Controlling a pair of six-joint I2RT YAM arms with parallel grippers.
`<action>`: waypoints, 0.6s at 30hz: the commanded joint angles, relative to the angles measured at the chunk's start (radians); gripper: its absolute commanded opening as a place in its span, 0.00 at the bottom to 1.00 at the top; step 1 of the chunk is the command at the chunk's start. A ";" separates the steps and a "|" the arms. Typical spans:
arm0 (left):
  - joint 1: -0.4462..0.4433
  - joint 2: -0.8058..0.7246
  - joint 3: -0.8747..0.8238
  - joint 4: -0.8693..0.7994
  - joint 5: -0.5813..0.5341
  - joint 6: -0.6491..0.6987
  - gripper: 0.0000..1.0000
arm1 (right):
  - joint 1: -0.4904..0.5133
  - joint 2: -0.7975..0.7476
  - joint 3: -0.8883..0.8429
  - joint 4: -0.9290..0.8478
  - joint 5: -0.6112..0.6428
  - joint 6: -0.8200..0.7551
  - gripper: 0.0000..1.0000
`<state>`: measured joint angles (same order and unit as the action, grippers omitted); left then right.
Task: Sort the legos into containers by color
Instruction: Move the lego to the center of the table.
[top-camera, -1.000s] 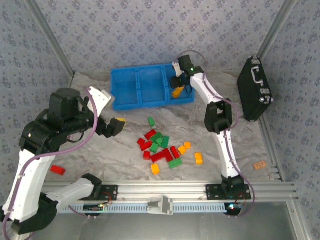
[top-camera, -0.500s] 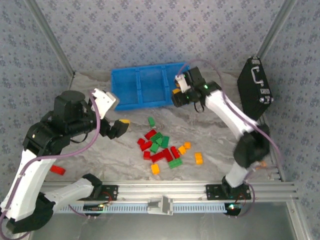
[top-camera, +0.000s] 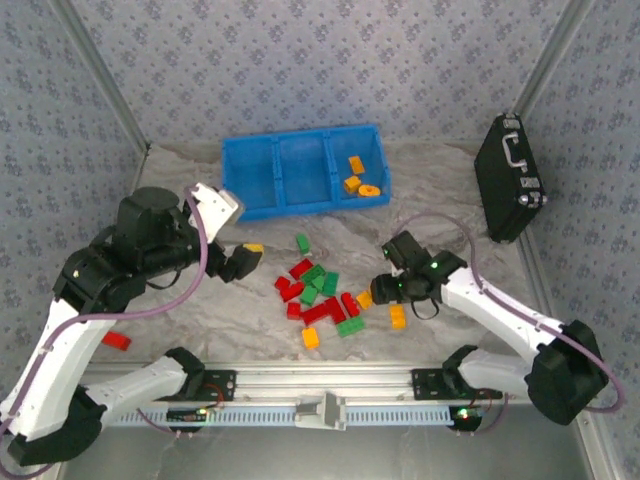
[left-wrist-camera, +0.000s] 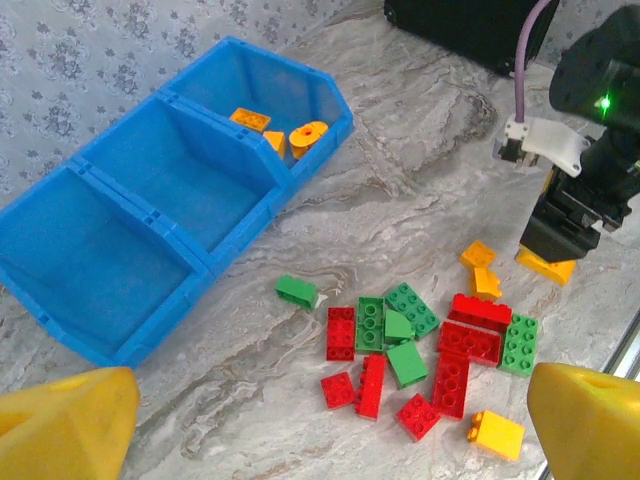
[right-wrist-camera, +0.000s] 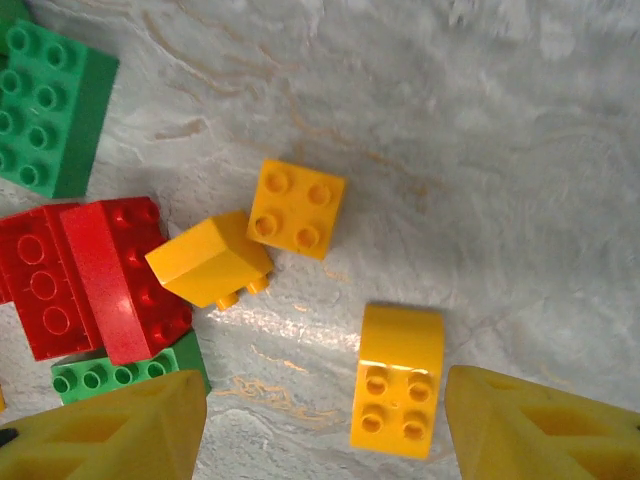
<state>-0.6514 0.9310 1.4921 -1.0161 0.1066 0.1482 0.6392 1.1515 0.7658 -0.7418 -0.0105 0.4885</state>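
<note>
Left gripper (top-camera: 243, 258): spread, empty.
Right gripper (top-camera: 384, 289): spread, empty, over orange bricks (right-wrist-camera: 296, 208).
Tray (top-camera: 250, 182): three orange pieces (top-camera: 355, 164) in right compartment (top-camera: 373, 163).

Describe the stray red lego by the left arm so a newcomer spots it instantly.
On the marbled table, go to the near-left side, beside the left arm. A single red lego lies there alone, far from the mixed pile at centre where all the other red ones sit.

A black case (top-camera: 508, 180) with a metal handle (top-camera: 512, 150) stands tilted at the marbled bench's (top-camera: 250, 312) far right, by the patterned wall (top-camera: 300, 60).
</note>
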 joint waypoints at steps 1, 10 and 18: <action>-0.011 -0.023 -0.014 0.037 -0.006 -0.004 1.00 | 0.012 0.005 -0.025 0.081 0.034 0.132 0.66; -0.020 -0.064 -0.042 0.037 -0.005 -0.018 1.00 | 0.022 0.224 0.007 0.259 0.052 0.101 0.62; -0.020 -0.089 -0.042 0.020 -0.015 -0.036 1.00 | 0.051 0.383 0.082 0.226 0.103 0.081 0.56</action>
<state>-0.6640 0.8570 1.4509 -0.9955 0.1032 0.1291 0.6800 1.4933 0.8410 -0.4801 0.0372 0.5827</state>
